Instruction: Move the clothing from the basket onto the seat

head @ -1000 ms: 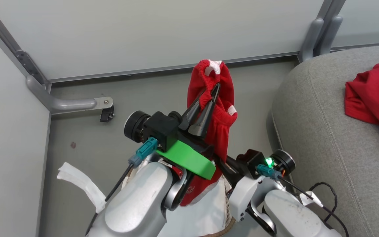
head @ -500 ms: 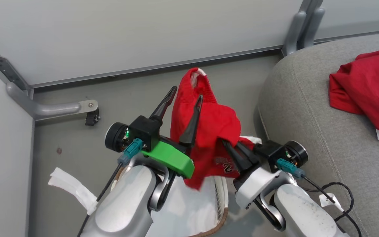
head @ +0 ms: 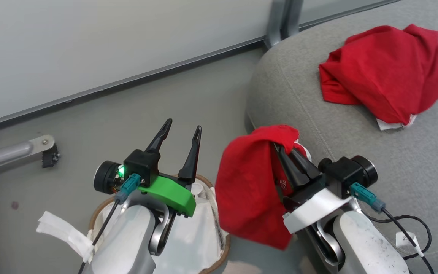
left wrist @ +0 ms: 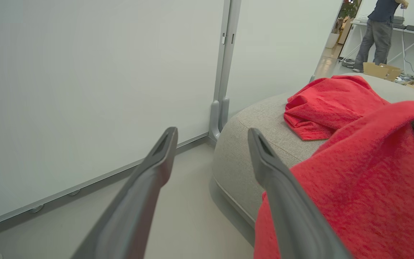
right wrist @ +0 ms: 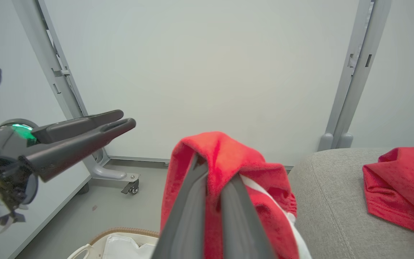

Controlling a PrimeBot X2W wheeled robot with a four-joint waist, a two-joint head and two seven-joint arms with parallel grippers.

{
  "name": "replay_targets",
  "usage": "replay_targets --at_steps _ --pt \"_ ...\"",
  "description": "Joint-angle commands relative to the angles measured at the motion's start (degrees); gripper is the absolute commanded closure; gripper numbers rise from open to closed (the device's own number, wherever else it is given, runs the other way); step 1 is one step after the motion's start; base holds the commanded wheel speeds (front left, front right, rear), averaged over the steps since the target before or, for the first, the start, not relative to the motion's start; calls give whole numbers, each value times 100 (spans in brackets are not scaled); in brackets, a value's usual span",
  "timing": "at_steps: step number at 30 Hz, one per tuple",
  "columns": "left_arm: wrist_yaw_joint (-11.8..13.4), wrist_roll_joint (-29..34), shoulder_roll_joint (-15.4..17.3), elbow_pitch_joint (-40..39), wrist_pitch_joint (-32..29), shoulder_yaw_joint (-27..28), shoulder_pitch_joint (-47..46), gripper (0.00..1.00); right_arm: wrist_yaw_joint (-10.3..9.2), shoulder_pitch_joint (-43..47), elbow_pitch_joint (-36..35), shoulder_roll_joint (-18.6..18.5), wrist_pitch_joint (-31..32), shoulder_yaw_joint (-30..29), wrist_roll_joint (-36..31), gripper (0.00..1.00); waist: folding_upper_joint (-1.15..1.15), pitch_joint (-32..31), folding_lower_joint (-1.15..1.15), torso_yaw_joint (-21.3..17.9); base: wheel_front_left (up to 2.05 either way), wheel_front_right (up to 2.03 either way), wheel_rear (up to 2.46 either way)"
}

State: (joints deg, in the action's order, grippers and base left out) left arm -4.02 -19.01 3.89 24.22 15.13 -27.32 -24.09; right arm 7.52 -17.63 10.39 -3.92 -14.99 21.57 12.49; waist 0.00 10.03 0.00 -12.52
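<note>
1. The right gripper (head: pixel 278 146) has its fingers closed on a fold of the red garment (head: pixel 245 194). The cloth hangs off them over the floor (head: pixel 127 106), at the left edge of the seat (head: pixel 356 160) and just beside the basket (head: pixel 221 232).
2. The left gripper (head: pixel 184 125) is above the basket, fingers spread, nothing between them.
3. A second red garment (head: pixel 386 68) lies bunched toward the seat's far edge.
4. Step in hand, as I read it: carry to the seat. Lift so the trailing hem clears the cushion's rounded edge, and travel well inboard. Let go only once most of the cloth rests on the cushion; dropped near the edge, it would likely slide off.
5. Against the earlier frames: a second ago the left fingers pinched the garment's top. Half a second ago they stood apart around it. Now the cloth hangs from the right alone. The view has swung toward the seat, which is the camera moving.
</note>
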Motion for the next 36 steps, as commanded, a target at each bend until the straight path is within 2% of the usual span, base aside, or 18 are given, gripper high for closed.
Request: replay_targets --at_steps 1,9,18,22,26,30,32,36 --pt "-44 89 41 7 2 94 107 0 -6 85 -85 28 -29 -16 24 100 0 190 0 -723 0 0 0" --pt "-171 335 37 39 2 430 341 0 -6 204 -436 84 -30 -158 85 100 0 292 0 -1709 0 0 0" --pt "-329 390 -35 291 2 61 28 0 -6 526 -1092 99 -29 -1031 29 100 0 529 0 -1885 0 0 0" --pt "-346 351 -21 313 2 -52 -106 0 -6 280 -1367 93 -30 -1325 -218 100 0 712 0 -1892 13 13 13" --pt "-353 329 136 193 2 -130 -205 0 -7 -312 -1476 -256 -29 -1452 -394 100 0 977 0 -1881 7 7 7" --pt "-352 300 333 25 2 -198 -344 0 -7 -1254 -1433 -807 -29 -1600 -521 100 0 1332 0 -1867 0 0 0" --pt "-352 308 463 -55 2 -229 -420 0 -7 -1853 -1290 -1107 -29 -1704 -611 100 0 1560 0 -1850 0 0 0" --pt "-352 365 649 -211 2 -280 -634 0 -7 -2850 -847 -1441 -29 -2034 -692 100 0 2042 0 -1766 0 0 0"
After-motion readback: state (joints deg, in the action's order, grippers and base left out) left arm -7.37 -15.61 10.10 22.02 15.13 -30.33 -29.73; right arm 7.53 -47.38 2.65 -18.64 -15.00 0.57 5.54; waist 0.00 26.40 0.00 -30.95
